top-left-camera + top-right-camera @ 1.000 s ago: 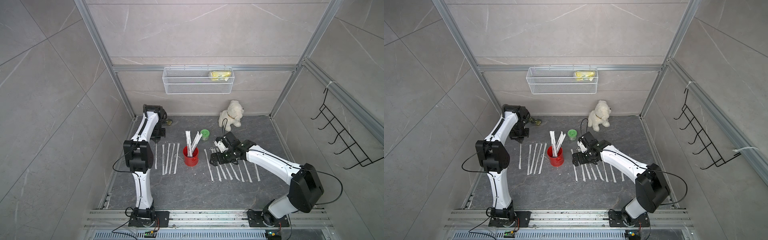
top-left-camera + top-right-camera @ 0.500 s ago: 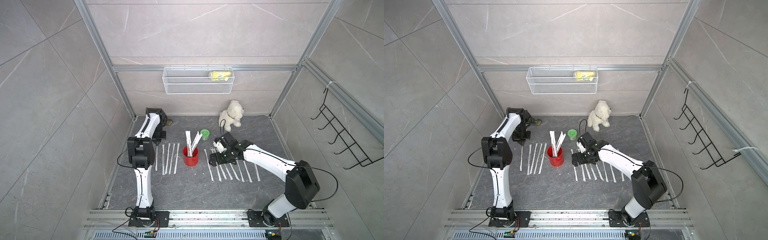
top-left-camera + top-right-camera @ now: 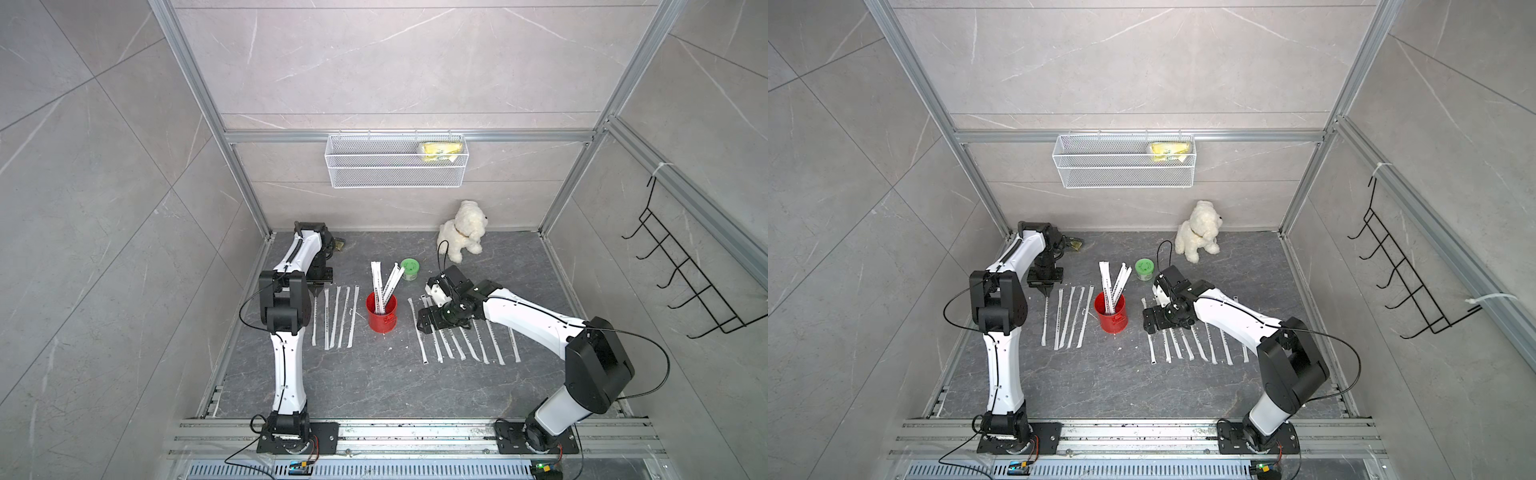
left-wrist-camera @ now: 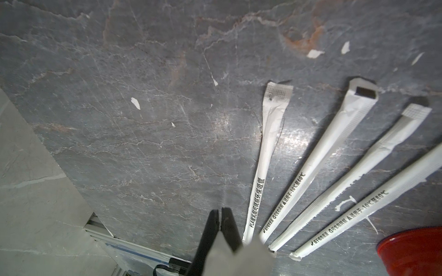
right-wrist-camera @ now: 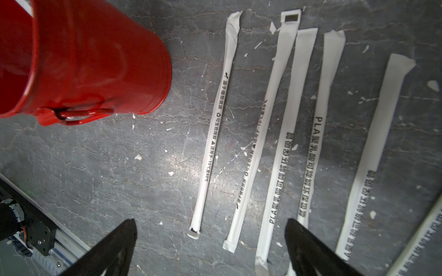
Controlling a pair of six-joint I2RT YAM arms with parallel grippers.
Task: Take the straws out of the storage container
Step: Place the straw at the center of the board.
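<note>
The red storage container (image 3: 381,316) (image 3: 1112,318) stands upright mid-floor with some white straws (image 3: 384,282) leaning in it. Left of it lie several straws (image 3: 338,316) (image 4: 311,167) in a row. My left gripper (image 3: 318,294) (image 3: 1047,294) (image 4: 219,211) hangs over that row's outer side, shut on one more straw (image 3: 314,322), a pale blur at the jaws in the left wrist view. Right of the can (image 5: 95,59) lies another row of several straws (image 3: 461,340) (image 5: 212,133). My right gripper (image 3: 428,322) (image 5: 210,229) hovers open over its near-can end, holding nothing.
A green-lidded jar (image 3: 409,268) and a white plush dog (image 3: 461,230) sit behind the can. A white wire basket (image 3: 395,166) hangs on the back wall, a black hook rack (image 3: 685,282) on the right wall. Paper scraps dot the floor.
My left gripper and its straw have shifted slightly toward the front, and that arm's elbow has swung inward. The right gripper has barely moved, still open.
</note>
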